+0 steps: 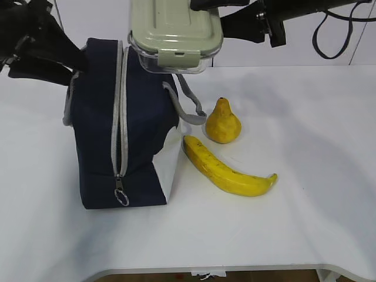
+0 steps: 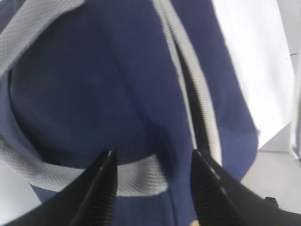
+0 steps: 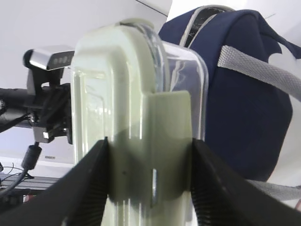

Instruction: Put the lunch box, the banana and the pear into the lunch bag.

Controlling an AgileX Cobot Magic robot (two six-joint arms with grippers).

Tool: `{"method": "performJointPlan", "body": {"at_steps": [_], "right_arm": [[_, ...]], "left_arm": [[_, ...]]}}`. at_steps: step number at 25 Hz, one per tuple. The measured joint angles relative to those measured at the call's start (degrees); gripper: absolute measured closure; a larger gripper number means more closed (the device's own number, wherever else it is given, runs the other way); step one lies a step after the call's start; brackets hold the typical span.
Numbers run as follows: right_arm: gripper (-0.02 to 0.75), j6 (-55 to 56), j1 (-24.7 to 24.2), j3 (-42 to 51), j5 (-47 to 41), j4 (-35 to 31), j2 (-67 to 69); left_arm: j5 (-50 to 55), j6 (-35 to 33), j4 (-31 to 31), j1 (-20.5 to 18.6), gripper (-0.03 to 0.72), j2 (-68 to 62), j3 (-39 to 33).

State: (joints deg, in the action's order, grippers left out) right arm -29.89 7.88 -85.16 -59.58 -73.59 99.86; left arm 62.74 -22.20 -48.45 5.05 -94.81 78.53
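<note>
Banana (image 1: pixel 228 171) sits up front — my right gripper (image 3: pixel 149 155) clamps the lunch box (image 1: pixel 175 34) above the lunch bag (image 1: pixel 126 126); left gripper (image 2: pixel 153 186) gapes open.

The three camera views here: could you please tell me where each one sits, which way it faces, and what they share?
Exterior view: in front of the table, looking down at a slant on the lunch bag, pear and banana; both arms show at the top.
Left wrist view: on the left arm, close against the bag's navy fabric and a grey handle; the left gripper has its jaws apart.
Right wrist view: on the right arm, facing the lunch box clamped in the right gripper.
Shared: the lunch bag appears in all three.
</note>
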Motion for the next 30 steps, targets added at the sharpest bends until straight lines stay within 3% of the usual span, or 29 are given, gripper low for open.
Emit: {"method": "performJointPlan", "body": {"at_steps": [6, 8, 11, 13, 24, 30], "right_arm": [[0.353, 0.0, 2.0, -0.1, 0.5, -1.7, 1.6], [0.353, 0.0, 3.2, -0.1, 0.8, -2.4, 2.4], [0.353, 0.0, 4.5, -0.1, 0.8, -3.5, 3.3], [0.353, 0.0, 5.1, -0.1, 0.6, -4.4, 3.8], [0.353, -1.1, 7.8, -0.1, 3.7, -5.3, 7.8], [0.362, -1.4, 6.4, -0.1, 11.5, 5.8, 9.0]], "left_arm": [[0.9, -0.7, -0.1, 0.1, 0.318, -2.9, 0.1], [1.2, -1.0, -0.1, 0.1, 0.384, -3.4, 0.1], [2.3, -2.3, -0.1, 0.2, 0.591, -3.5, 0.1], [3.4, -3.0, 0.0, 0.2, 0.659, -3.5, 0.2], [5.6, -3.9, 0.1, 0.2, 0.673, -3.5, 0.2], [5.7, -4.7, 0.2, 0.2, 0.673, -2.9, 0.2]]}}
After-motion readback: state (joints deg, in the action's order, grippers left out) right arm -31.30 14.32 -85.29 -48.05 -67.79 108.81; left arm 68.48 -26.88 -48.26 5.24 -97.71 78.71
